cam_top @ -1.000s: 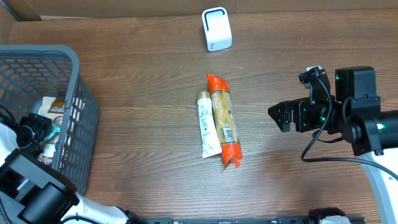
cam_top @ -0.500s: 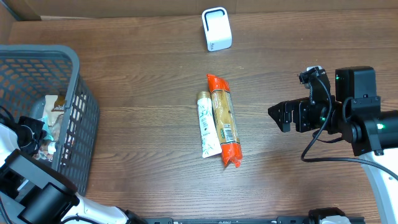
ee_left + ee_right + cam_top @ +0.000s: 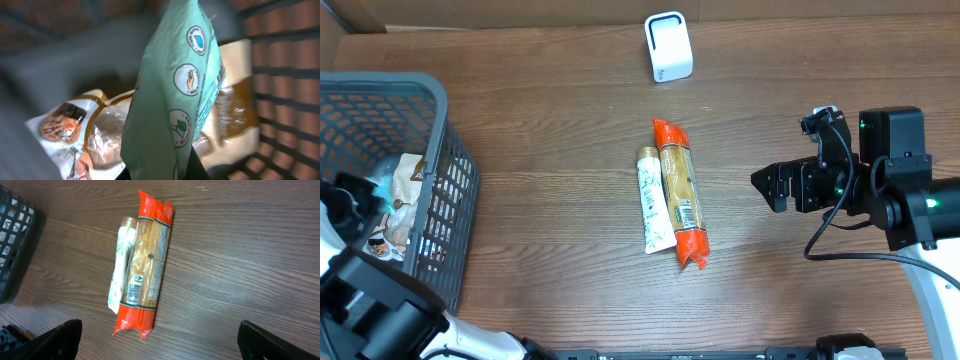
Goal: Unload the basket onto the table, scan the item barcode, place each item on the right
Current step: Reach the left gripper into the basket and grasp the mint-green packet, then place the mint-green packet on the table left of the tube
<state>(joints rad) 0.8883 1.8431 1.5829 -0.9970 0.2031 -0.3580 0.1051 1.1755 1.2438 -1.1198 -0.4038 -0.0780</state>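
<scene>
Left gripper [image 3: 160,174] is clenched on 1 edge of the green pouch [image 3: 175,90]. The pouch is inside the basket [image 3: 448,150] at the left end of the table [image 3: 550,110], above other bags, e.g. a brown-white snack bag [image 3: 75,132]. The right gripper [image 3: 772,188] is spread wide w/ nothing in it, over bare table, well apart from the pouch.

We judge the step in hand is to bring the pouch out and set it down on the table, ahead of a scan at the scanner [image 3: 668,46], which stands at the far edge, well apart from the basket. To do it well, we think:
- Lift straight up first, so the pouch clears the basket wall and drags no neighbour bag w/ it.
- Hold the jaws tight, because the film looks thin and the grip is on 1 edge only.
- Go slow, since a limp pouch can swing.
- The side we see has round icons and small print but no barcode, so prob. the code is on the other side. At the later scan that side should face the scanner front, flat and not creased.

Count: 1 basket, 1 scanner, 2 grippers, 1 green pouch. On the table 2 items lie side by side, touching: 1 tube [image 3: 651,205] and 1 long orange-ended pkt [image 3: 680,200]. In the basket there is at least 1 more bag; the exact no. we cannot tell.
</scene>
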